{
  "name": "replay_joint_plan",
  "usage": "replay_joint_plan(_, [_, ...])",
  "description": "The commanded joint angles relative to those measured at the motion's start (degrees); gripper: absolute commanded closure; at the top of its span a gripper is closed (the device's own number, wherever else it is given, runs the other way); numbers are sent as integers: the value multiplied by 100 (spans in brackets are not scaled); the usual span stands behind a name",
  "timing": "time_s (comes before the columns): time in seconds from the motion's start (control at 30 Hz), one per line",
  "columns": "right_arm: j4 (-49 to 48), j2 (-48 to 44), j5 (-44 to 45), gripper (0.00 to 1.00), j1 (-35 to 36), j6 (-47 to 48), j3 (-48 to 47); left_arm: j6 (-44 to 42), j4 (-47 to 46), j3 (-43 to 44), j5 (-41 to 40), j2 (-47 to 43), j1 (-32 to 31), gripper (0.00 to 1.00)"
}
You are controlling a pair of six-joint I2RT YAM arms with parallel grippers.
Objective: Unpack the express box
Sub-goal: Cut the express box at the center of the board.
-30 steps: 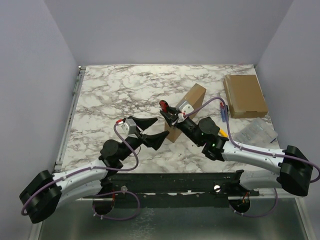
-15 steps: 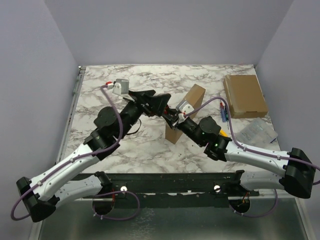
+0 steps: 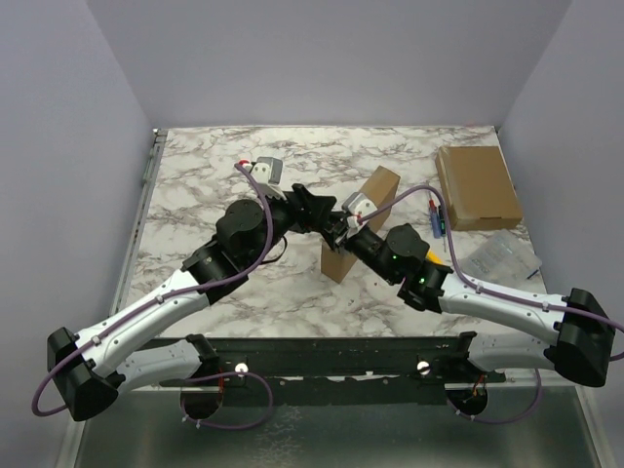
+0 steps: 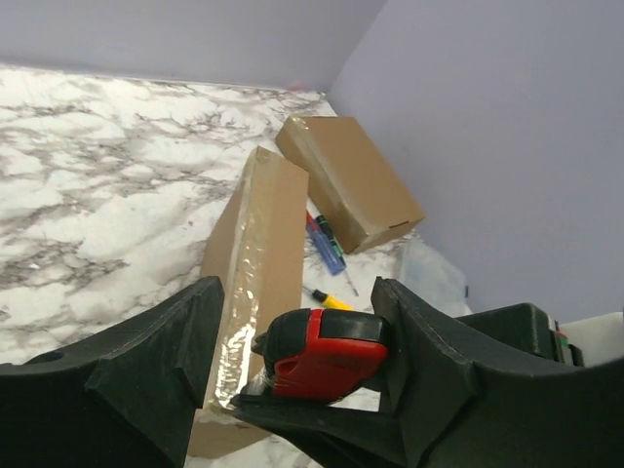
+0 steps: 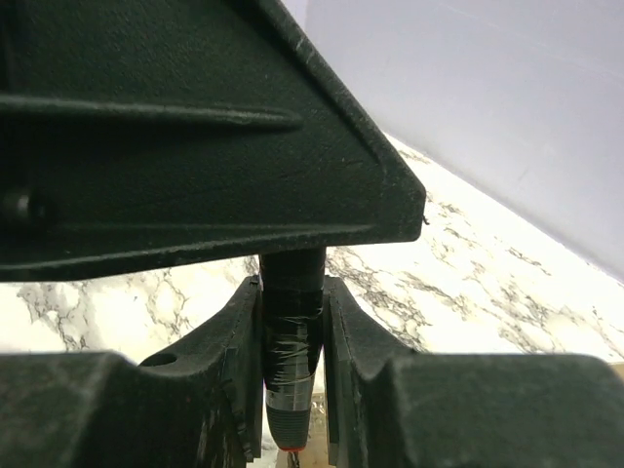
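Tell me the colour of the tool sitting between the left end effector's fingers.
Red body with black trim; the tool shows best in the left wrist view.

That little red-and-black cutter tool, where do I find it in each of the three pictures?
Left wrist: the red-and-black cutter sits low centre, between the open left jaws, in front of the standing box.
Right wrist: low centre, seen edge-on, clamped in the right jaws.
Top external: mostly hidden at the centre where both jaws meet, just left of the standing box.
Shared landmark: the marble table.
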State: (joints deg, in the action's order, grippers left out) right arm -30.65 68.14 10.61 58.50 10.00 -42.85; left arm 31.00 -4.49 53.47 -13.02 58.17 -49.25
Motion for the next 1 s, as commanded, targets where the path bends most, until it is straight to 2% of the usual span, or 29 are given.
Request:
replay_joint_plan(0.0, [11, 11, -64, 99, -5, -182, -258, -455, 50, -3, -287, 69, -10, 39])
replay_joint_plan(0.13, [83, -22, 58, 98, -5, -342, -248, -602, 88, 239, -34, 319, -6, 64])
replay_joint_plan(0.23, [605, 69, 183, 93, -5, -513, -501, -745, 89, 378, 191, 415, -5, 84])
replay_joint_plan(0.3, [932, 153, 308, 86, -5, -740, -674, -843, 89, 482, 330, 450, -10, 95])
replay_joint_plan(0.33, [1051, 190, 383, 79, -5, -852, -728, -884, 91, 521, 412, 464, -12, 99])
replay_joint_plan(0.4, [1284, 283, 473, 67, -5, -1058, -864, -903, 80, 593, 571, 482, -14, 100])
replay_joint_plan(0.6, [1392, 404, 673, 47, -5, -1325, -994, -953, 80, 623, 803, 464, -26, 100])
replay_joint_plan(0.83, [764, 732, 950, 45, -5, -1180, -1002, -825, 71, 594, 1082, 456, -23, 100])
replay_joint_plan(0.97, [389, 955, 1182, 47, -4, -1125, -996, -709, 55, 569, 1189, 419, -28, 100])
